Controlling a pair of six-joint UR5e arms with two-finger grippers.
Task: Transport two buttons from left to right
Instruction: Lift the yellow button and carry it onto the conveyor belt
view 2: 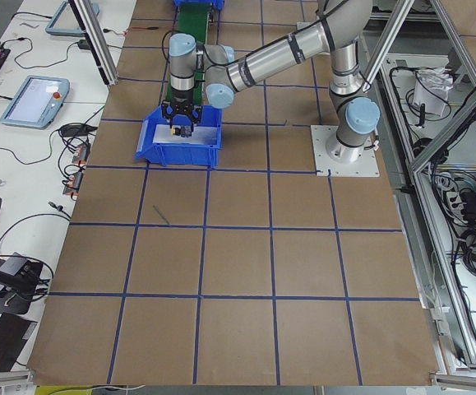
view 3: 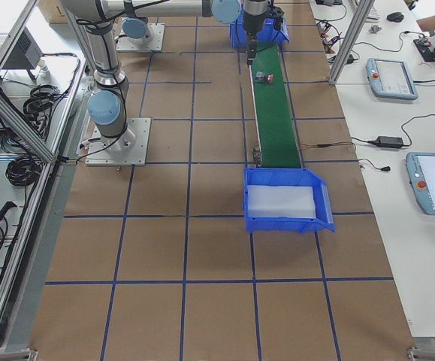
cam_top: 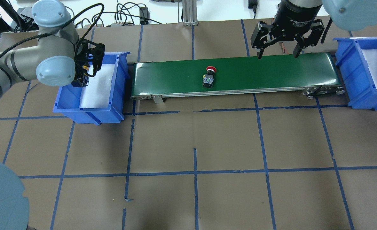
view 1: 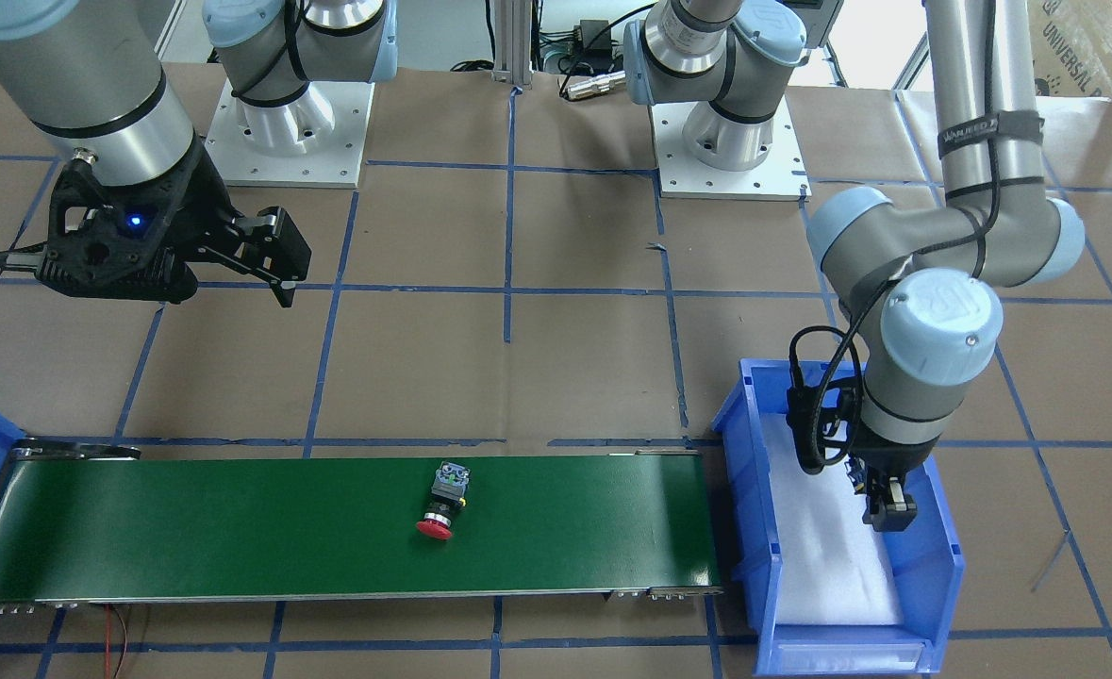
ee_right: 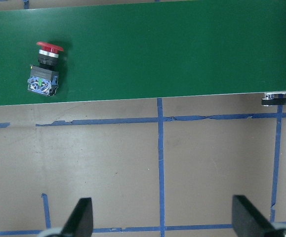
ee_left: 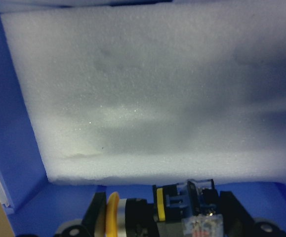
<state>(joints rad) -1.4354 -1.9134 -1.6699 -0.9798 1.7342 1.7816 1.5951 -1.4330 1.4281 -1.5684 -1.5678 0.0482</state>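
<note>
The red button lies on its side near the middle of the green conveyor belt; it also shows in the front view and the right wrist view. My right gripper hangs open above the belt's right part, to the right of the red button, with nothing between its fingers. My left gripper is down inside the left blue bin, shut on the yellow button, just above the white foam.
A second blue bin with a white foam liner stands at the belt's right end. Both arm bases sit on the brown table with blue tape lines. Cables lie along the table's far edge.
</note>
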